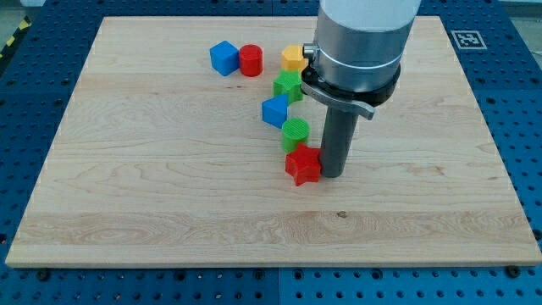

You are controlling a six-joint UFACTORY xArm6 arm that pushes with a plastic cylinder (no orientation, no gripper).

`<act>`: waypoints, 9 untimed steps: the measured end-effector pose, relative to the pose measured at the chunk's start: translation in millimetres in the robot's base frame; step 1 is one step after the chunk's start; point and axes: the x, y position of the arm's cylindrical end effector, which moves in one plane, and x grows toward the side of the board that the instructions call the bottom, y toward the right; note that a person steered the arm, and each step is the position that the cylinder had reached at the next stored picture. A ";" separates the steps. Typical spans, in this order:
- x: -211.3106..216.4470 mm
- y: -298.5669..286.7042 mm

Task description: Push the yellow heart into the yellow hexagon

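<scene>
Where the tip stands: the tip (332, 174) of the dark rod rests on the wooden surface (127, 169), touching or just beside the red star (303, 164) on the view's left of it.
Pincer: none fitted; the arm ends in a plain rod, so nothing is there to spread or clamp.
Yellow heart: I cannot find it from where I stand. It may sit behind the arm's grey housing (364, 38), up-view of the tip.
Yellow hexagon: a yellow block (292, 58) lies well up-view and slightly left of the tip, its right side cut off by the housing. It looks hexagonal, but I would not swear to it.
Chain between: green cylinder (295, 131), blue block (275, 111) and green star (288, 85) run up-view from the red star toward the yellow block.
Further off: blue cube (224, 58) and red cylinder (251, 61), up-view and left.
Handling: judging by its neighbours, the heart is likely light, stiff and slick on wood. It would probably swivel if pushed off-centre, so press a broad side opposite the hexagon.
Hard to tell: whether heart and hexagon already touch.
</scene>
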 end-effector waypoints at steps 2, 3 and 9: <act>-83.5 52.9; -140.5 46.5; -140.6 -35.4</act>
